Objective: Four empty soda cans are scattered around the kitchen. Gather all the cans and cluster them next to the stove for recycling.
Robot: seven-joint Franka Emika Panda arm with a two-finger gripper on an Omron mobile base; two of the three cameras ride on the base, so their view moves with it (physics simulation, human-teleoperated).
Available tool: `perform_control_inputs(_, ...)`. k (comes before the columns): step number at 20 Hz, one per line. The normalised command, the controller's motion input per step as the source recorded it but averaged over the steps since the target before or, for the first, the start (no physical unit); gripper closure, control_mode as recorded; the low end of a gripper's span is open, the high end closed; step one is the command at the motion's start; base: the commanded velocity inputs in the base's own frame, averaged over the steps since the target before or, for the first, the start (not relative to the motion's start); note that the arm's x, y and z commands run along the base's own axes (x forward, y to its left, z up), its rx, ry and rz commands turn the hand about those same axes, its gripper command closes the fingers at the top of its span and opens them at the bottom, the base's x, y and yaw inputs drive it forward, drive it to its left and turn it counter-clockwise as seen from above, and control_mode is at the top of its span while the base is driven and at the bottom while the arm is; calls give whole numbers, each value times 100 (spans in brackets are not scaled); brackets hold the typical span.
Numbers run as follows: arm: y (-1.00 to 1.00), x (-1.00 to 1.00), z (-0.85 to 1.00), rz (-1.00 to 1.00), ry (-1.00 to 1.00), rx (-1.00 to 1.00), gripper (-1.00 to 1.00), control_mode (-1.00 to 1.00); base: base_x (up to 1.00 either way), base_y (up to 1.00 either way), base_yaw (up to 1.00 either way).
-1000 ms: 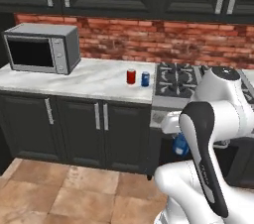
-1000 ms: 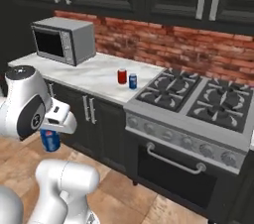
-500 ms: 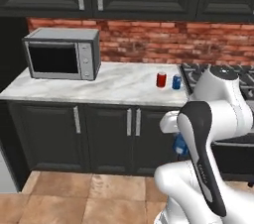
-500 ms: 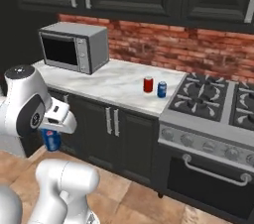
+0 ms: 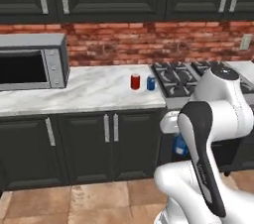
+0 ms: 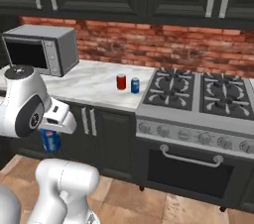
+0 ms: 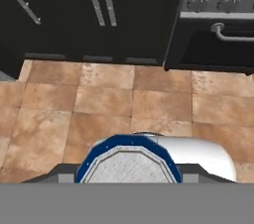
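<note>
- I read this as the carry step: my end effector (image 6: 51, 136) hangs low in front of the dark cabinets, pinching a blue soda can (image 6: 50, 140) upright, well short of the table (image 6: 94, 86).
- Going left to right in the right base view: the microwave (image 6: 47, 49), then a red can (image 6: 121, 82) and a second blue can (image 6: 135, 85) close together, just beside the stove (image 6: 196, 104).
- Next, I judge, I must lift the held can above the table edge and set it by those two without knocking them.
- The left base view shows the held can partly hidden behind my arm; the right base view shows it plainly.
- The hand view gives the can's silver top, which the base views don't, and the tiled floor below.
</note>
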Motion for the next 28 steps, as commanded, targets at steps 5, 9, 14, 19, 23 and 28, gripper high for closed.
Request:
perform_control_inputs(5,0,0,0,0,0,0,100,100,97,32,-20)
perform_control_inputs(9,0,0,0,0,0,0,100,100,84,21,-15)
perform_control_inputs(14,0,0,0,0,0,0,100,100,55,26,-13)
perform_control_inputs(19,0,0,0,0,0,0,100,100,66,24,-12)
perform_control_inputs(23,0,0,0,0,0,0,100,100,55,23,-12)
perform_control_inputs(28,0,0,0,0,0,0,100,100,27,18,-9)
